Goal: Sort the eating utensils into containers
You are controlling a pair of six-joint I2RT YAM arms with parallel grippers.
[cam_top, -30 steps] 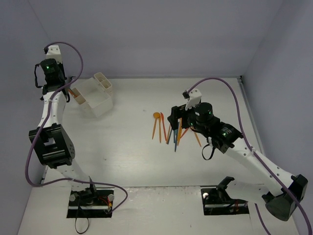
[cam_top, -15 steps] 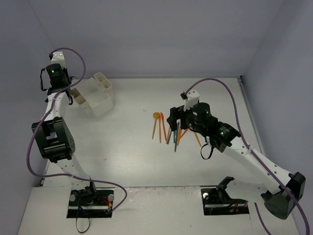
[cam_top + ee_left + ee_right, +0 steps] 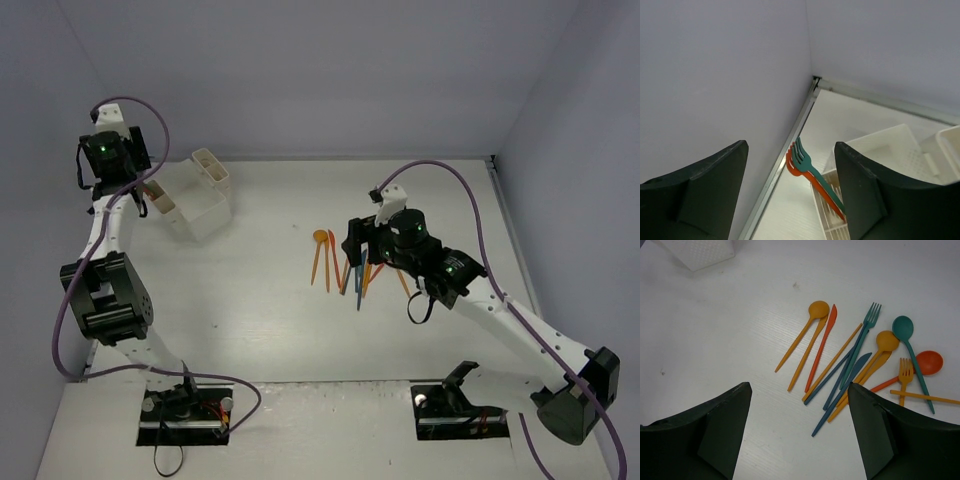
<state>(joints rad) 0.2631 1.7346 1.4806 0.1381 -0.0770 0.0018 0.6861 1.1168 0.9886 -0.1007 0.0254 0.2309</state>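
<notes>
My left gripper [image 3: 791, 145] is open over the far-left corner, beside the white containers [image 3: 890, 150]. A teal fork [image 3: 807, 167] and an orange fork [image 3: 794, 169] lean out of a narrow compartment [image 3: 827, 215], tines up, between my fingers but not touched. In the top view the containers [image 3: 195, 195] stand at the back left by my left gripper [image 3: 143, 190]. My right gripper [image 3: 800, 387] hangs open above the loose eating utensils: an orange spoon [image 3: 817, 310], red knife [image 3: 824, 342], teal fork [image 3: 865, 327], blue knife [image 3: 845, 390], teal spoon [image 3: 902, 327] and red spoon [image 3: 929, 362].
The utensil pile [image 3: 340, 262] lies mid-table, right of centre, under my right gripper [image 3: 355, 245]. Grey walls close in the table on the left, back and right. The left wall's metal edge strip [image 3: 785, 155] runs just beside the forks.
</notes>
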